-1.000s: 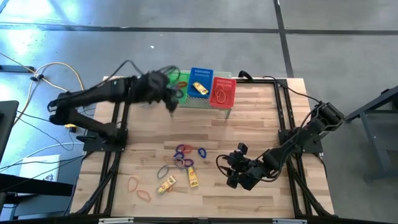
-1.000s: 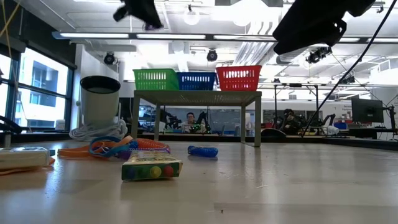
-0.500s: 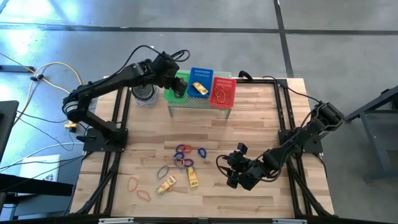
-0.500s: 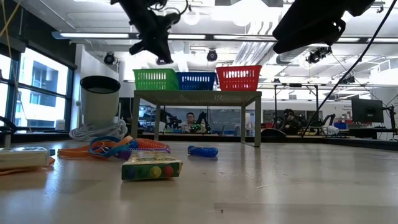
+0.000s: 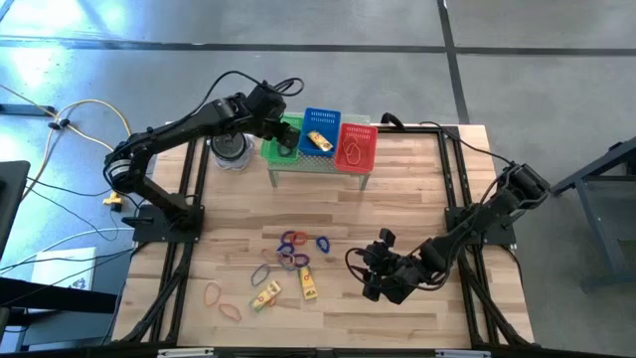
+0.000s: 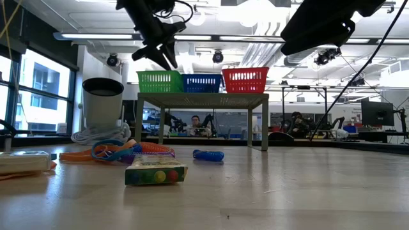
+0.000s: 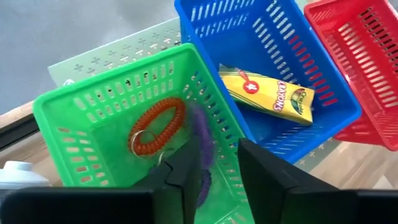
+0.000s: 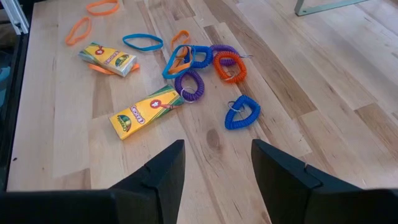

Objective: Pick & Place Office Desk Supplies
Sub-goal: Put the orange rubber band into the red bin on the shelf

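Note:
My left gripper (image 7: pixel 217 168) is open just above the green basket (image 5: pixel 276 147), which holds an orange coil loop (image 7: pixel 158 124). A purple coil loop (image 7: pixel 202 140) shows blurred right in front of its fingers, over the basket's inside. The blue basket (image 5: pixel 320 129) holds a yellow crayon box (image 7: pixel 267 93). The red basket (image 5: pixel 356 144) holds an orange-red loop. Loose coil loops (image 8: pixel 189 84), bands (image 8: pixel 142 42) and two crayon boxes (image 8: pixel 146 112) lie on the table's middle. My right gripper (image 8: pixel 217 162) hovers open to their right, holding nothing. My left gripper comes at the green basket slanting down from the table's left. The purple coil loop (image 7: pixel 200 134) shows as a blur beside the inner side of one finger (image 7: pixel 186 171). I cannot tell whether that finger touches it.
The three baskets stand side by side on a small raised stand (image 6: pixel 201 99) at the table's far edge. A round grey tin (image 5: pixel 231 149) sits left of the stand. Bare wood lies along the near right of the table.
My left gripper has swung toward the table's far edge, sunk to just above the green basket, and opened in the last half second. The purple coil loop has come loose from between its fingers over the basket. My right arm has kept still.

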